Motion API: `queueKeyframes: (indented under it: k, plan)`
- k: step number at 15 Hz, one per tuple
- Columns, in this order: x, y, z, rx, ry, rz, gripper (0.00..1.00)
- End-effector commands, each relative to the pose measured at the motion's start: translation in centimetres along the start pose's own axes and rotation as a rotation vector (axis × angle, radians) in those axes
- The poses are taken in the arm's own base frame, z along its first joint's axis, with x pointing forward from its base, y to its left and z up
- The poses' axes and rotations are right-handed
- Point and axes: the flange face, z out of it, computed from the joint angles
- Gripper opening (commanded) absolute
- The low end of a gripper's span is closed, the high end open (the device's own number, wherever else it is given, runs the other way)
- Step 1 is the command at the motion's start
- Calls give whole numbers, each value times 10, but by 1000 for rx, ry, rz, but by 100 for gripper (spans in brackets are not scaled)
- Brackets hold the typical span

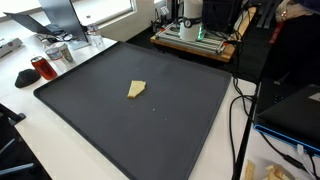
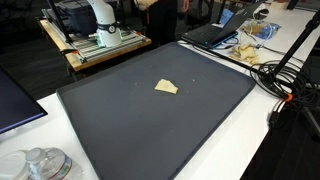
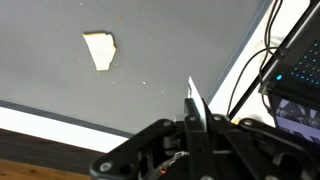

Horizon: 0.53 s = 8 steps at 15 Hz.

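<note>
A small pale-yellow wedge-shaped piece [image 1: 136, 89] [image 2: 166, 87] lies flat near the middle of a large dark grey mat [image 1: 100, 130] [image 2: 120, 130]. In the wrist view the piece [image 3: 99, 48] sits at the upper left, well away from my gripper [image 3: 192, 95]. The gripper's two fingers are pressed together with a thin white object between them, and it hovers above the mat near its right edge. Both exterior views show only the robot base [image 1: 190, 15] [image 2: 100, 20] behind the mat; the gripper itself is out of frame there.
The mat lies on a white table [image 1: 40, 160]. Black cables [image 1: 240, 120] [image 3: 245, 80] and a laptop [image 1: 290, 110] [image 3: 300, 70] lie beside one mat edge. A red cup [image 1: 40, 68], clear containers [image 2: 40, 165] and crumpled bags [image 2: 250, 45] sit around the corners.
</note>
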Motion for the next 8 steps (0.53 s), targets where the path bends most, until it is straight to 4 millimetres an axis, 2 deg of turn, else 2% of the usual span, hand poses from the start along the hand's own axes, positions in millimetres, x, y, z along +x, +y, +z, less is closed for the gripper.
queueKeyframes:
  k: [1,5,8]
  plan:
    - [25,15,13,78,-75,20,1]
    - [50,52,32,149,-95,88,1]
    - [63,99,34,174,-54,182,1]
